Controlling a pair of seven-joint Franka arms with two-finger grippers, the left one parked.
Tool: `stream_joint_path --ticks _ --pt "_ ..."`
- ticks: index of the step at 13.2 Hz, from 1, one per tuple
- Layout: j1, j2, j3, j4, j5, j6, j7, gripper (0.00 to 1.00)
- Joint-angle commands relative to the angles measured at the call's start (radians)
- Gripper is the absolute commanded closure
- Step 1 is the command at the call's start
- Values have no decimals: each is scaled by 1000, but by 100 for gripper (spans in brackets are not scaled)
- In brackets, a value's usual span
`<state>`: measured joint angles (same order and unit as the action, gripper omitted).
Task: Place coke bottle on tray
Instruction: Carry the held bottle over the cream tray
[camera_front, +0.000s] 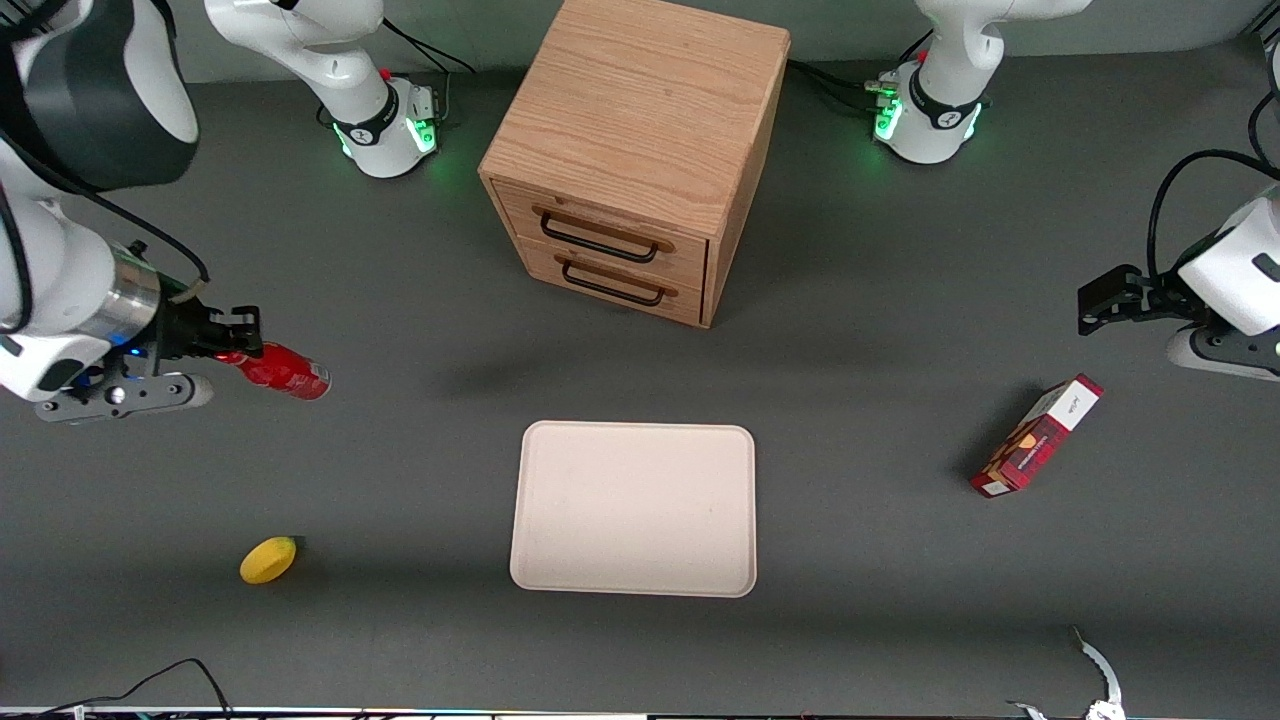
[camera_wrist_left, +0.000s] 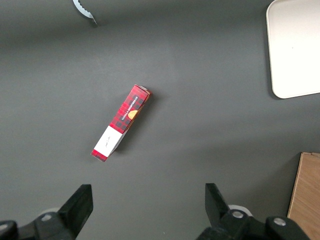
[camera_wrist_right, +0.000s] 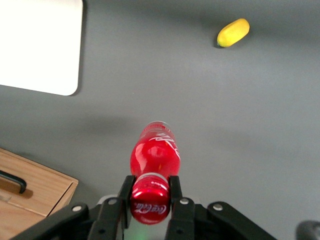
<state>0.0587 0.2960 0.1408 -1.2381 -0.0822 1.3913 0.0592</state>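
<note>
Toward the working arm's end of the desk, the coke bottle (camera_front: 285, 370) is held aloft, clamped at its cap by the hand (camera_front: 232, 340); its long axis is near upright, the tray (camera_front: 634, 508) well apart sideways.

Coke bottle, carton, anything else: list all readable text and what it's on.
"Coca-Cola": white script on the cap of the coke bottle, held in the gripper toward the working arm's end of the table.
More white script on the bottle's body: too foreshortened to read.
Carton: one line of white print along the red plaid side, plus small marks on its white end; too small to read.
Tray, lemon, cabinet: no text.
</note>
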Motion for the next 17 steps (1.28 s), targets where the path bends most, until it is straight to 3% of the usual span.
stream_joint_path --ticks 1,5,12,17 --pt "45 52 -3 91 16 -31 -1 100" --pt "142 139 -4 160 15 6 100 100" --pt "294 347 -18 272 13 240 246 100" --pt "303 426 -24 273 4 402 249 100"
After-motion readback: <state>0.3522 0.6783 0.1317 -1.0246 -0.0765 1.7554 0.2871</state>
